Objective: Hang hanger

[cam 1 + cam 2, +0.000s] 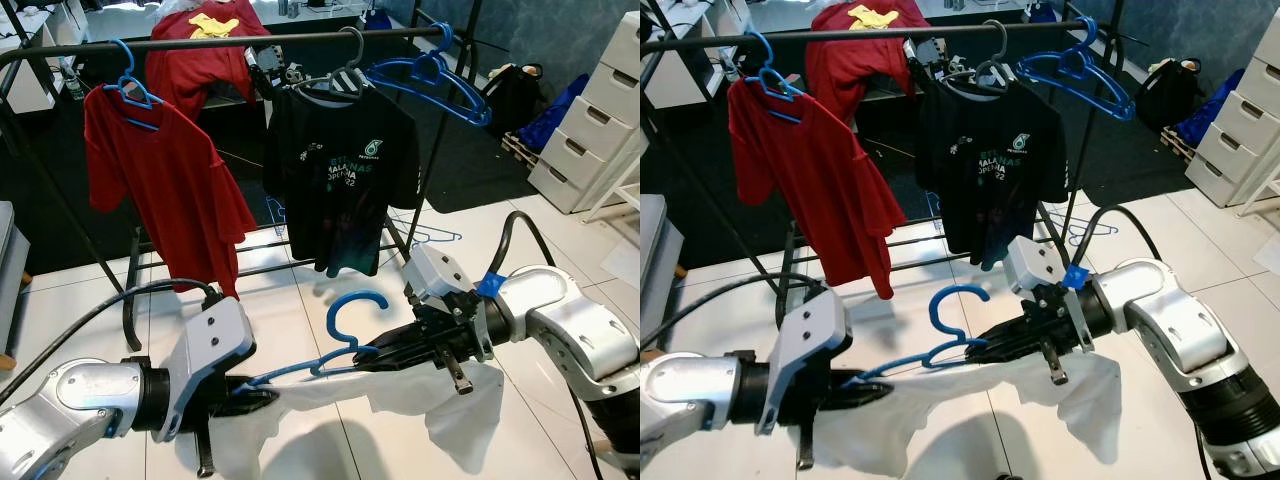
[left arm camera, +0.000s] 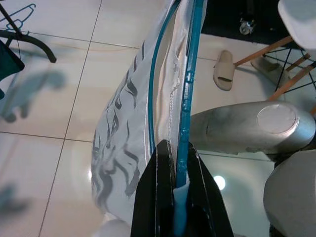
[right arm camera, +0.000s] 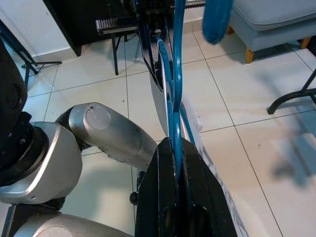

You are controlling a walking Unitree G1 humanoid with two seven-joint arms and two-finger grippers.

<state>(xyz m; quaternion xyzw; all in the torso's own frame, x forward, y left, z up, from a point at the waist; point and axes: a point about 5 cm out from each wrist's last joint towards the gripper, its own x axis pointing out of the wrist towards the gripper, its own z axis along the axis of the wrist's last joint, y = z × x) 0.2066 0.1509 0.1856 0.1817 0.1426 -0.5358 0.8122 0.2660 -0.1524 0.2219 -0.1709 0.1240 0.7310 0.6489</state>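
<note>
Held low before the robot: blue hanger (image 1: 335, 352) with white shirt (image 1: 420, 405) draped over it, hook up. Gripped at one end by left gripper (image 1: 262, 390), fingers (image 2: 155, 197) clamped tight on the blue bar. Pinched at the other side by right gripper (image 1: 375, 352), fingers (image 3: 165, 190) closed on the hanger's arm. Beyond both grippers, black clothes rail (image 1: 200, 42) carrying red shirt (image 1: 165, 180), black shirt (image 1: 340, 170) and bare blue hanger (image 1: 435, 75).
</note>
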